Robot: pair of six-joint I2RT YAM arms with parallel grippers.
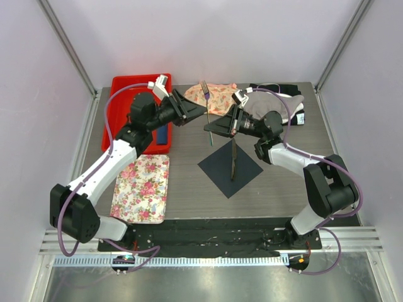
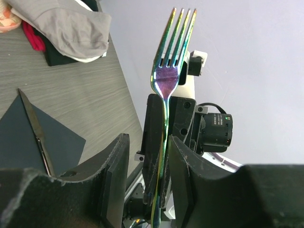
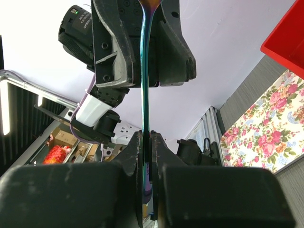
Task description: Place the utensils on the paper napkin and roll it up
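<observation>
The fork (image 1: 206, 108), iridescent dark metal, is held level in the air with its tines toward the back. My right gripper (image 1: 213, 129) is shut on its handle, which the right wrist view (image 3: 145, 85) shows clamped between the fingers (image 3: 146, 135). My left gripper (image 1: 199, 113) is open, its jaws either side of the fork (image 2: 166, 76); the left gripper also shows in the right wrist view (image 3: 142, 42). The knife (image 1: 233, 157) lies on the dark paper napkin (image 1: 220, 173), flat on the table below; both show in the left wrist view, knife (image 2: 35, 133) and napkin (image 2: 19, 137).
A floral tray (image 1: 141, 189) lies at the front left. A red bin (image 1: 126, 94) with a blue stick (image 1: 162, 135) stands at the back left. A floral cloth (image 1: 220, 97) and a grey and black cloth pile (image 1: 283, 104) lie at the back.
</observation>
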